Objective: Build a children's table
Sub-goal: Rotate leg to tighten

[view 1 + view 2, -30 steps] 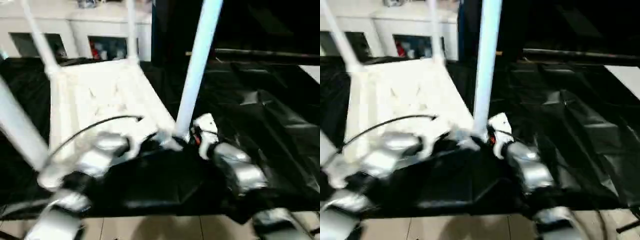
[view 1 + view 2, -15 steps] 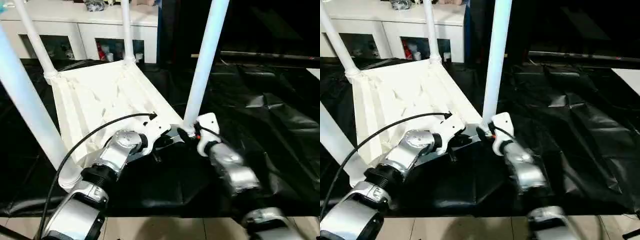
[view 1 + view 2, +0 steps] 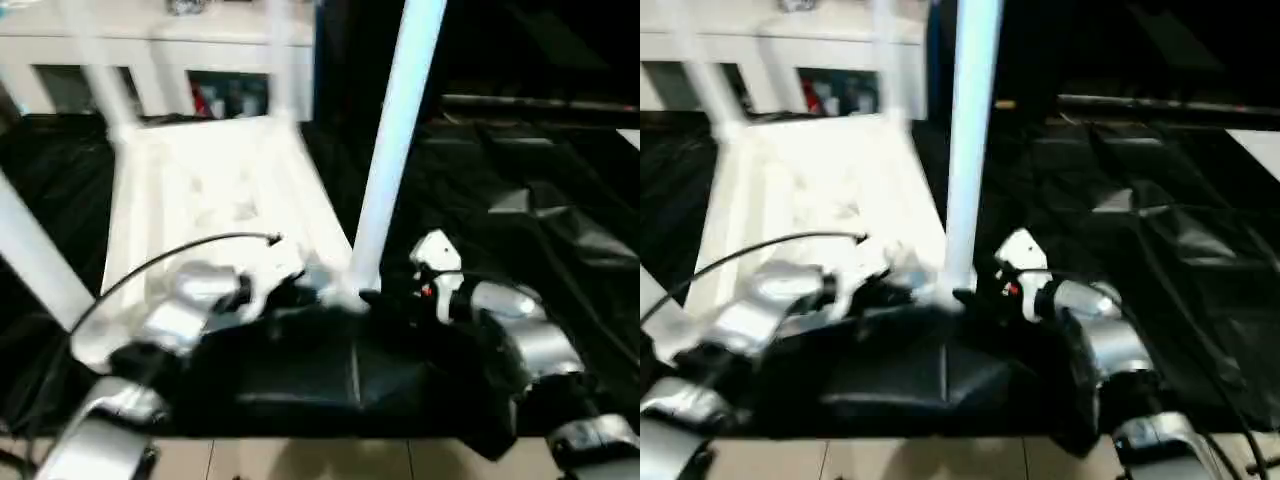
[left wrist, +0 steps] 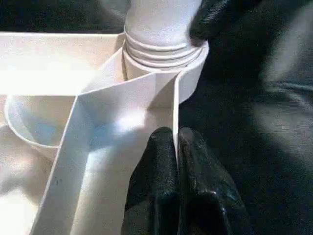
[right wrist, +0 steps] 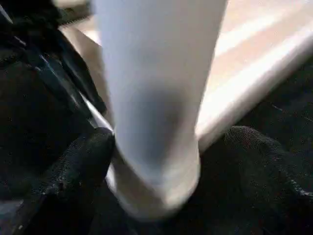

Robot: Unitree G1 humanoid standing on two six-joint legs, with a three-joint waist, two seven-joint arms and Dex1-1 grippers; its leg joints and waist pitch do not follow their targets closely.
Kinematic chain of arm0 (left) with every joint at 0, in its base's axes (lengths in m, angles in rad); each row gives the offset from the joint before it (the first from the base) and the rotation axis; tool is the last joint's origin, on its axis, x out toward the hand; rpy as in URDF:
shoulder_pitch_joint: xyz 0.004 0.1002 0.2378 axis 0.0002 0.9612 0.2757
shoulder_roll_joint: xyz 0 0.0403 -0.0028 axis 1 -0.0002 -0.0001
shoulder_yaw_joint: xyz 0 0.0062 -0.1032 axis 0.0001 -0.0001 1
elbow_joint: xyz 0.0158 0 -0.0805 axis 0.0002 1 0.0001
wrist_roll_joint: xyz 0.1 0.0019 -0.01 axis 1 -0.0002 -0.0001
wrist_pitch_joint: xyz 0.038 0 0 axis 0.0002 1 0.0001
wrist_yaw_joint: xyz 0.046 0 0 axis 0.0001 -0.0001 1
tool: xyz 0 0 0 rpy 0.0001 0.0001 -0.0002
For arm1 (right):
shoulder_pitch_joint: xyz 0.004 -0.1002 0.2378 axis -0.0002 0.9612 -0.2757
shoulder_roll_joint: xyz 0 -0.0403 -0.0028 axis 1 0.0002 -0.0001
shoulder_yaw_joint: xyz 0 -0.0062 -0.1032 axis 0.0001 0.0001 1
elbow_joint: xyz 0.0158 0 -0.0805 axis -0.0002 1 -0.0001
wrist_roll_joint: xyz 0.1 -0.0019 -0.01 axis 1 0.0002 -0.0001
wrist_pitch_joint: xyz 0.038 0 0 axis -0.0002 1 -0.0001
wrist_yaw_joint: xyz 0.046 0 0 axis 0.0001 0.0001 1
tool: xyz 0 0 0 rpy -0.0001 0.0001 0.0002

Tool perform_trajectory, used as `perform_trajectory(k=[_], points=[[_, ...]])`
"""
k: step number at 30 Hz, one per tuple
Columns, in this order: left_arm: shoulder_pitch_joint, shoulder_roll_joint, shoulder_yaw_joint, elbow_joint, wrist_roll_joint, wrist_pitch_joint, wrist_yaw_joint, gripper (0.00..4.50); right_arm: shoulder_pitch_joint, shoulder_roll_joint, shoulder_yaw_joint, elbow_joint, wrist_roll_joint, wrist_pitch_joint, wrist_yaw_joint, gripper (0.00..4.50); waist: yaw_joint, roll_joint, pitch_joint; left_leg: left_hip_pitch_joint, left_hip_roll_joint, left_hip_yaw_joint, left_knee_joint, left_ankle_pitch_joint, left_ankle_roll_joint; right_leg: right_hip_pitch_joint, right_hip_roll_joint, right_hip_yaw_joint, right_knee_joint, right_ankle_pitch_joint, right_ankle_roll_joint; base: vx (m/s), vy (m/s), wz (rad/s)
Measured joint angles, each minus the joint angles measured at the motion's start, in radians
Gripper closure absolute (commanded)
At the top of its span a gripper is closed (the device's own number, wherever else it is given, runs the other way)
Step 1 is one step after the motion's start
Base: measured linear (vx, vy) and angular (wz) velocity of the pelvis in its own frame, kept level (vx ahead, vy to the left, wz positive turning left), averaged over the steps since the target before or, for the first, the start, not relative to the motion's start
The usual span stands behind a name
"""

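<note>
At frame center, the upright leg (image 3: 385, 170) stood in its corner socket between the spread fingers of the right gripper (image 5: 161, 161), while the left gripper (image 4: 177, 161) pinched the tabletop (image 3: 200, 190) rim beside it.

The long white tubular leg (image 3: 392, 140) is cut off at the top edge. Items behind the white cabinet's glass doors (image 3: 225, 95) are blurred, unidentifiable.

Beyond the right pincer (image 3: 385, 300) you have crumpled black sheeting (image 3: 520, 200) covering the work surface. Farther back from the left pincer (image 4: 177, 147) stands a white cabinet (image 3: 150, 60), and beneath both, pale floor tiles (image 3: 300, 460).
</note>
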Motion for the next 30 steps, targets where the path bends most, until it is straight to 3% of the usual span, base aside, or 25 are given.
perform_trajectory(k=[6, 11, 12, 25, 28, 30], points=[[0.022, 0.021, -0.014, -0.05, -0.014, 0.024, -0.039, 4.5, 0.001, 0.005, 0.03, -0.007, -0.002, 0.002, 0.042, 0.51, 0.011, -0.004, 0.002, 0.0, 0.0, 0.0, 0.0, 0.0, 0.0, 0.0, 0.0, 0.0, 0.001, 0.0, 0.0, 0.0, 0.0, 0.0], [0.028, 0.024, -0.012, -0.068, -0.014, 0.04, -0.04, 4.5, 0.001, 0.008, 0.035, -0.007, -0.004, 0.006, 0.057, 0.89, 0.011, -0.006, 0.004, 0.0, 0.0, 0.0, 0.0, 0.0, 0.0, 0.0, 0.0, 0.001, 0.0, 0.0, 0.0, 0.0, 0.0, 0.0], [0.028, 0.024, -0.012, -0.069, -0.014, 0.041, -0.04, 4.5, 0.001, 0.008, 0.035, -0.007, -0.004, 0.006, 0.06, 1.14, 0.011, -0.006, 0.004, 0.0, 0.0, 0.0, 0.0, 0.0, 0.0, 0.0, 0.0, 0.001, 0.0, 0.0, 0.0, 0.0, 0.0, 0.0], [0.036, 0.029, -0.012, -0.087, -0.018, 0.062, -0.037, 4.5, 0.001, 0.007, 0.044, -0.009, 0.001, 0.01, 0.087, 2.06, 0.011, -0.006, 0.004, 0.0, 0.0, 0.001, 0.0, 0.0, 0.0, 0.0, 0.0, 0.001, 0.001, 0.0, 0.0, 0.0, 0.0, 0.0], [0.023, 0.013, -0.01, -0.061, -0.007, 0.062, 0.014, 4.5, 0.004, 0.038, 0.024, -0.003, -0.005, 0.009, 0.001, 2.15, 0.006, -0.008, 0.003, 0.004, 0.0, 0.001, 0.0, 0.0, 0.0, 0.002, 0.0, 0.001, 0.002, 0.0, -0.001, 0.0, 0.0, 0.0], [-0.023, -0.05, -0.003, 0.012, 0.03, 0.071, 0.133, 4.5, 0.006, 0.127, -0.041, 0.048, -0.016, 0.012, -0.207, 2.22, 0.0, -0.011, 0.002, 0.007, 0.0, 0.0, 0.001, 0.001, -0.001, 0.004, 0.0, 0.001, 0.003, 0.0, 0.0, 0.0, 0.0, 0.0]])
